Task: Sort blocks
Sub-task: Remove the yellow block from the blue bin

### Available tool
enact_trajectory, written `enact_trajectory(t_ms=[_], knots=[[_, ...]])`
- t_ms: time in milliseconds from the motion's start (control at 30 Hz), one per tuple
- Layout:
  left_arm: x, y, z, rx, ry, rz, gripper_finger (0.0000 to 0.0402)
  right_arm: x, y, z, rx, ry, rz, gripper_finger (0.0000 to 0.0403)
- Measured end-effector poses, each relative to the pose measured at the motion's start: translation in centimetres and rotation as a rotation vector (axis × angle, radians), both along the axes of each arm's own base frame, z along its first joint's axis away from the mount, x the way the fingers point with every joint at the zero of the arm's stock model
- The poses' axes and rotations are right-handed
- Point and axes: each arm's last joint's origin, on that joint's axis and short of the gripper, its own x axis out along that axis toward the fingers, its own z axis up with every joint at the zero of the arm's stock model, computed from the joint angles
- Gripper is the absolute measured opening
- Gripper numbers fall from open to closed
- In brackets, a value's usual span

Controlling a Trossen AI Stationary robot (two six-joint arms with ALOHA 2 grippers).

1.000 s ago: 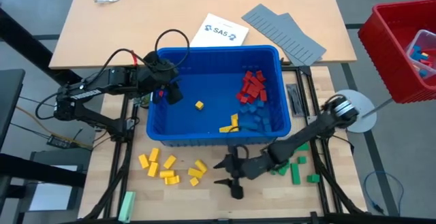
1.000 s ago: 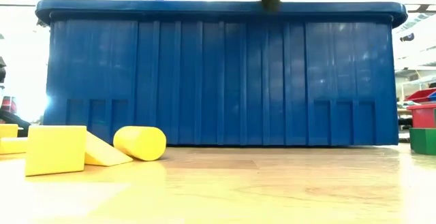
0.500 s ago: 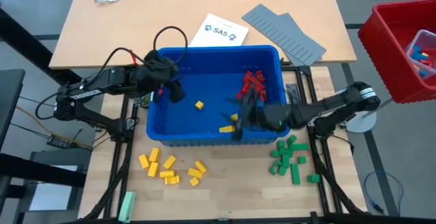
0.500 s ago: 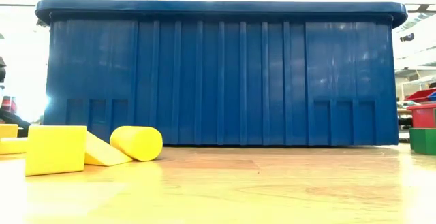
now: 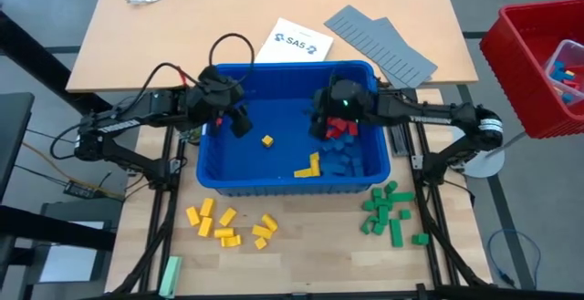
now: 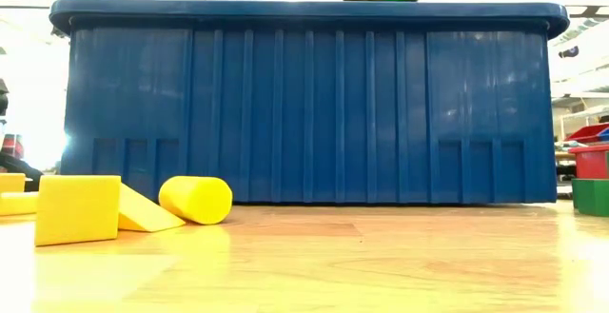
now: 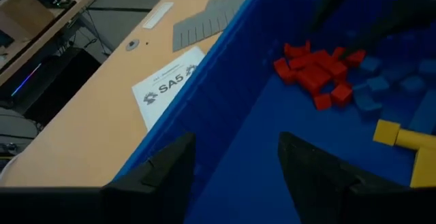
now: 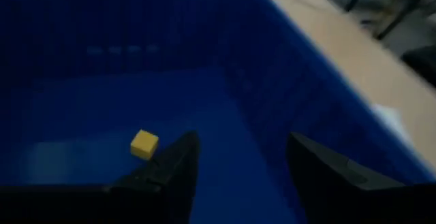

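The blue bin stands mid-table. Inside it lie red blocks, blue blocks, one yellow block and joined yellow ones. On the table in front of the bin lie a yellow pile and a green pile. My left gripper hangs open and empty over the bin's left end. My right gripper hovers open and empty over the red blocks, facing the lone yellow block.
A red basket with blocks stands off the table's right. Grey ridged panels and a printed sheet lie behind the bin. A pale green bar lies at the near left. The bin's tall walls stand below both grippers.
My right gripper has swung fast from the table in front of the bin, between the yellow and green piles, up over the near wall and toward the far edge. It now hangs above the red blocks and has turned toward the left. No block has moved.
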Motion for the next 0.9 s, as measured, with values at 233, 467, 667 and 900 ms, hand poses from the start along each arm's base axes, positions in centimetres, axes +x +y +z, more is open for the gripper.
enact_trajectory(t_ms=[233,467,667,900], knots=[[1.9,0.9,-1.5,-0.041,0.049,0.010,0.0219,0.4,-4.3,-3.0,0.180,0.048,0.167,0.0195],[3.6,2.7,-3.2,-0.117,0.091,0.024,0.0219,1.7,-5.8,-6.8,0.268,0.149,0.237,0.0194],[4.9,4.7,-5.1,-0.273,0.096,0.023,0.0219,2.5,-6.1,-9.3,0.327,0.205,0.267,0.0189],[8.6,6.5,-10.7,-0.435,0.243,0.091,0.0219,1.5,-5.5,-7.4,0.390,0.164,0.200,0.0185]])
